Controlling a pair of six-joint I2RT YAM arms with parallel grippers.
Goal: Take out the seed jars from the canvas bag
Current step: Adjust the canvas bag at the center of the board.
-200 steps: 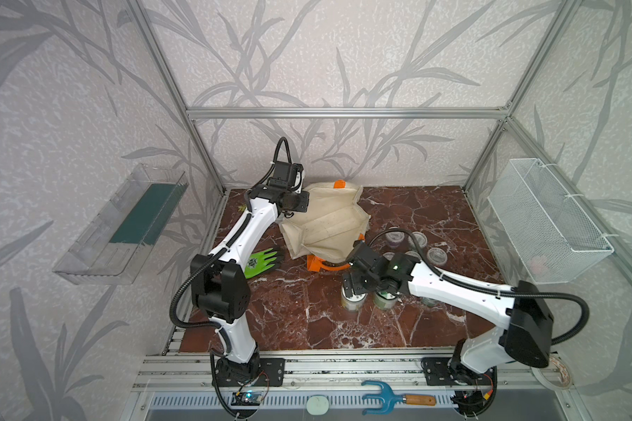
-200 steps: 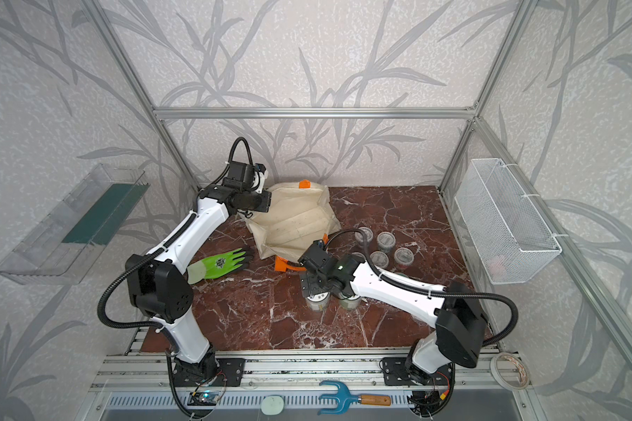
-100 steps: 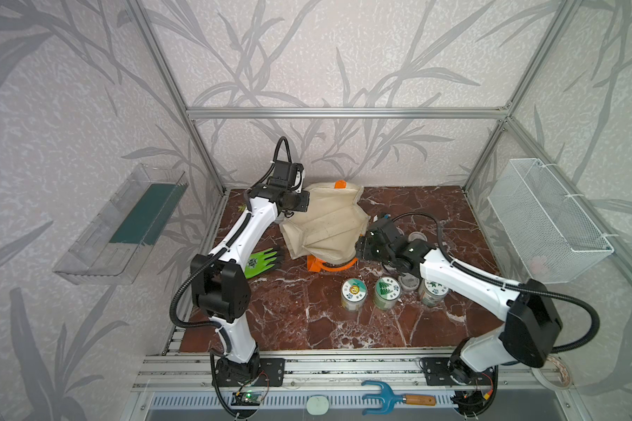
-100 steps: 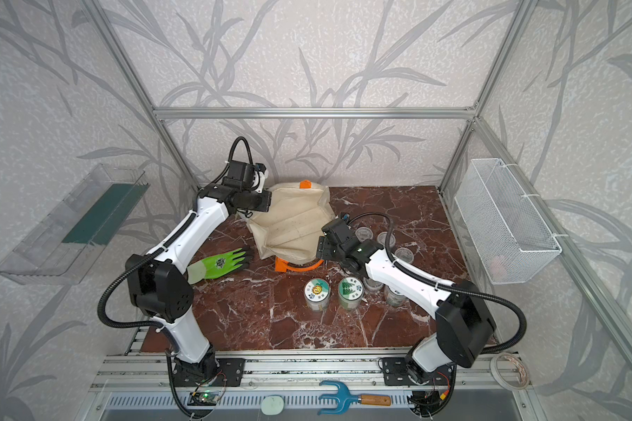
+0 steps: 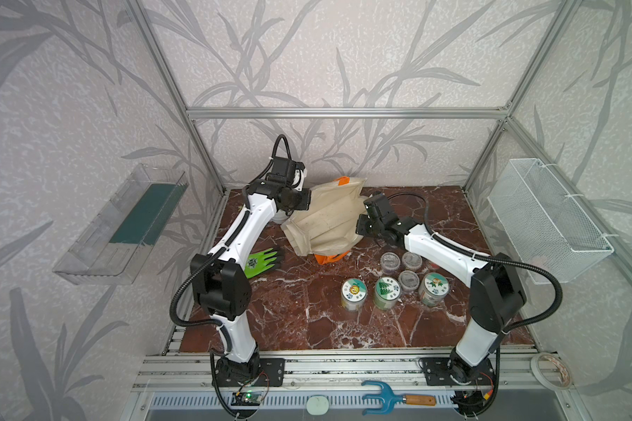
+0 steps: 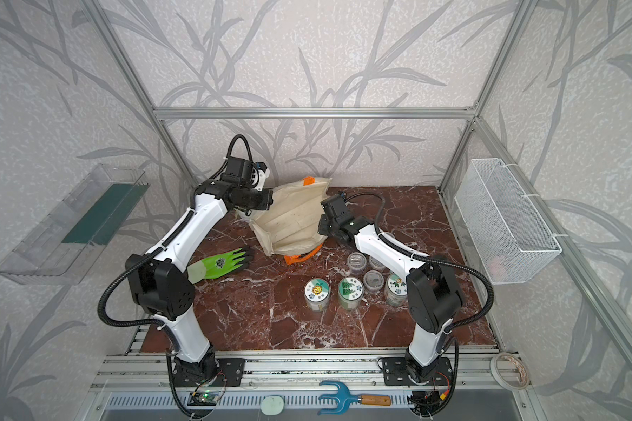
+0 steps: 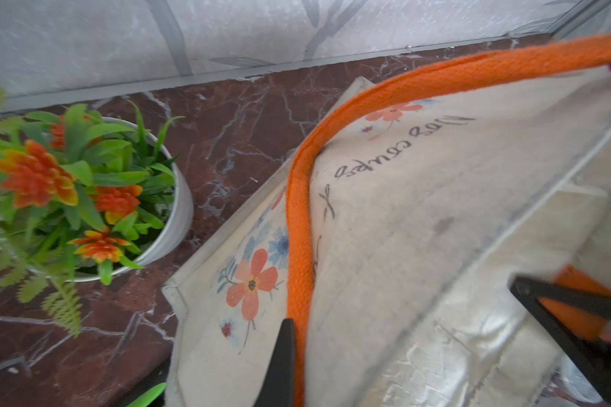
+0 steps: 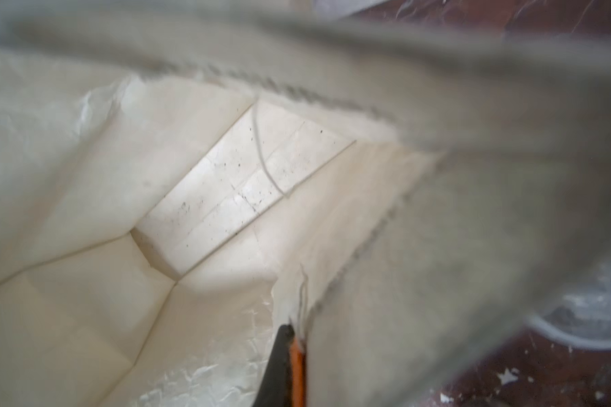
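The canvas bag point(image 5: 325, 222), beige with orange strap handles, slumps at the back of the marble table point(image 5: 289, 320), the left gripper point(image 5: 304, 199) clamped on its edge by a strap and the right gripper point(image 8: 292, 333) pinched on its mouth rim; nine seed jars point(image 5: 387, 288) stand clustered in front and to the right. Only the left wrist view shows its printed flowers and script, only the right wrist view its pale, dark-specked lining.

Grey leaf-print walls point(image 5: 343, 54), aluminium frame point(image 5: 343, 113), red-brown marble floor point(image 5: 307, 320), white wire basket point(image 5: 548, 226), clear shelf point(image 5: 121, 226).
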